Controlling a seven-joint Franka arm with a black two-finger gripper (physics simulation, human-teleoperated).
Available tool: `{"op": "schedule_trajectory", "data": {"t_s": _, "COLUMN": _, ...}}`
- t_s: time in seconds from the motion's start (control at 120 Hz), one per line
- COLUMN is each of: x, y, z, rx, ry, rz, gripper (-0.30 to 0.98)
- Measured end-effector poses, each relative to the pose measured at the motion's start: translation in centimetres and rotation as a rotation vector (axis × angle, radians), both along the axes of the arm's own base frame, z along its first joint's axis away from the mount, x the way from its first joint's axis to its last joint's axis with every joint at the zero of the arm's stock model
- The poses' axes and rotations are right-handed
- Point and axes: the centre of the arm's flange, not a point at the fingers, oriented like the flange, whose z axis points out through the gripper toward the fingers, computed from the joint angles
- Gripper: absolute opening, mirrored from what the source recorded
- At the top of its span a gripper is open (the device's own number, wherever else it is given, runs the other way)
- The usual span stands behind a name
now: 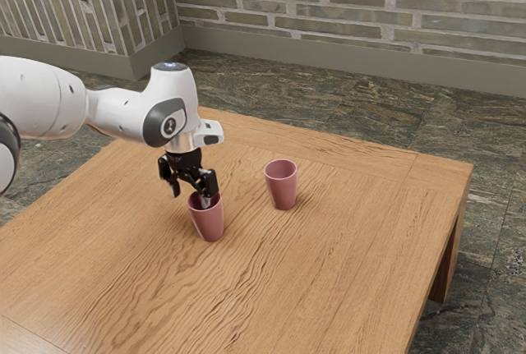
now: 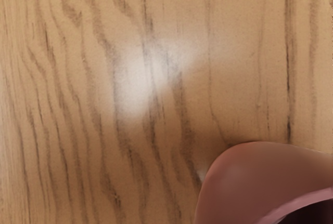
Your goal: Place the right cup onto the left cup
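Note:
In the exterior view my gripper point(image 1: 190, 195) is low over the table with its fingers spread apart. One finger is at the mouth of the nearer pink cup point(image 1: 209, 222), its tip partly hidden by the rim; the other hangs outside, toward the exterior view's left. That cup stands on the table, perhaps slightly tilted. A second pink cup point(image 1: 283, 187) stands upright, apart from it, toward the exterior view's right and farther back. The wrist view has a pink cup point(image 2: 244, 182) close under the hand, with part of its rim and dark inside visible.
Both cups are on the wooden table point(image 1: 329, 272), whose edge and leg lie at the exterior view's right. A brick wall point(image 1: 353, 1) rises behind the table, beyond the dark stone floor point(image 1: 378, 108).

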Motion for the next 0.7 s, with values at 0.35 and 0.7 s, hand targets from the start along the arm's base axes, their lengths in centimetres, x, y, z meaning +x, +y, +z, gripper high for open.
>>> {"op": "schedule_trajectory", "data": {"t_s": 0.35, "x": 0.3, "y": -1.6, "z": 0.1, "rx": -0.004, "ry": -0.021, "rz": -0.024, "gripper": 0.00}}
{"op": "schedule_trajectory", "data": {"t_s": 0.7, "x": 0.4, "y": -1.9, "z": 1.5, "rx": -0.004, "ry": -0.048, "rz": -0.021, "gripper": -0.08}}
